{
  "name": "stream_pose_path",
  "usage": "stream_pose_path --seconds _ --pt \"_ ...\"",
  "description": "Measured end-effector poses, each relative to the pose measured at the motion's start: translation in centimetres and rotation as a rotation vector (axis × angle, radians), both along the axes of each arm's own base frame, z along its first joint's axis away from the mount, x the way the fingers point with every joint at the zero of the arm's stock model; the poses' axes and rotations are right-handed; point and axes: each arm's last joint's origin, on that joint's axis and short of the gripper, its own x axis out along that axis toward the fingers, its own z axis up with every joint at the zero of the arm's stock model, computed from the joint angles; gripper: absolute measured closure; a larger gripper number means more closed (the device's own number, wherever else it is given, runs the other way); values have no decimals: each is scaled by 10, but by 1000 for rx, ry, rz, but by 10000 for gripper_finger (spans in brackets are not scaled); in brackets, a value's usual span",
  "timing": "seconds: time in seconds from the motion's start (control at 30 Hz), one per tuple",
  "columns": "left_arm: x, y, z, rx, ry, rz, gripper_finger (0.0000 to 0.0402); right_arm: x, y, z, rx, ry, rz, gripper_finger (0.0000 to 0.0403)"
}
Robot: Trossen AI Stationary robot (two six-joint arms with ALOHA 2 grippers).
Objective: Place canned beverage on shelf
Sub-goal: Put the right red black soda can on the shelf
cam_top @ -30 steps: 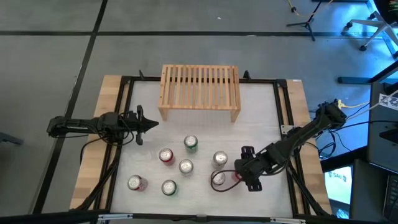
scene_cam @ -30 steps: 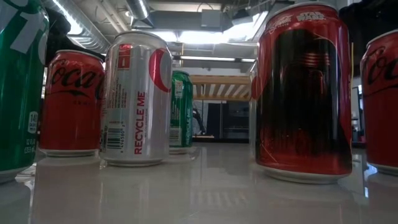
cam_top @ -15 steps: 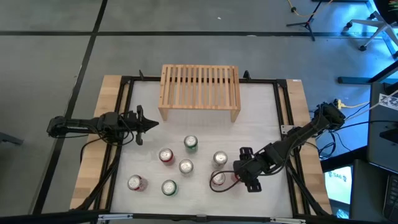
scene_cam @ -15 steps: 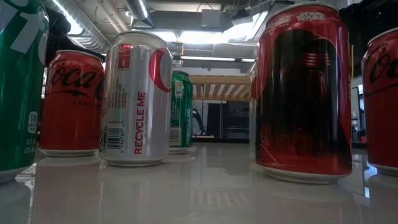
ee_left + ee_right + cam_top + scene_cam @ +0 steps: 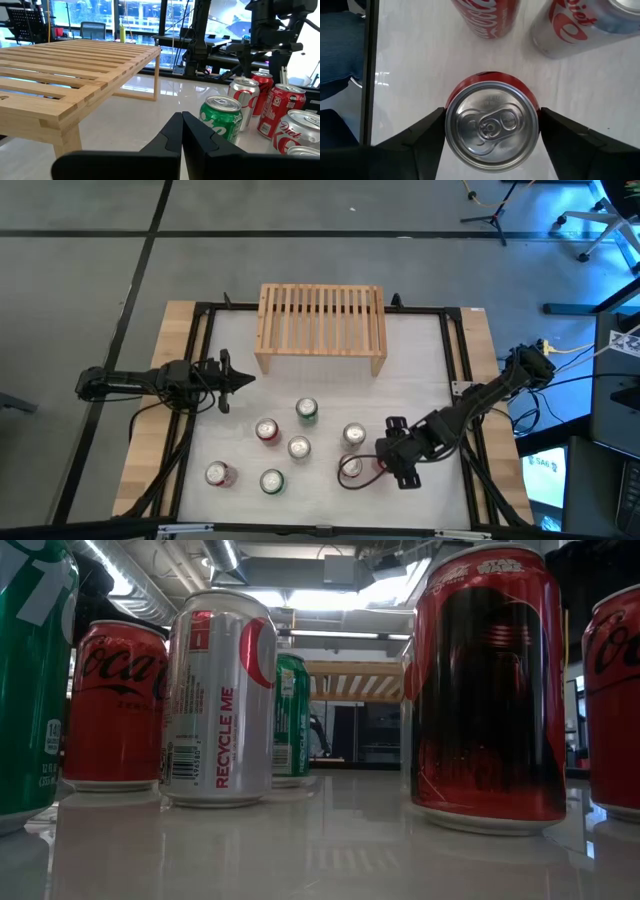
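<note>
While right gripper (image 5: 491,131) has narrowed since a second ago, fingers now flank red can (image 5: 492,127); grasp imminent. Shelf (image 5: 322,327) bare. Left gripper (image 5: 232,378) closed, idle.

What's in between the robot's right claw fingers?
A red can, standing upright, seen from straight above in the right wrist view. The right gripper has one finger on each side of it.

My two arms dark and jointed, black cables trailing from each, matte black wedge-shaped fingers (image 5: 415,137), yellow cable at my right arm's base (image 5: 570,350)
</note>
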Motion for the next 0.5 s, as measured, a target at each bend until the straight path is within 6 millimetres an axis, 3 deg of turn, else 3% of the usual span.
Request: stream_pose_path --seconds 0.5 --pt "0 0 0 0 0 0 401 3 2 0 31 -29 -3 114"
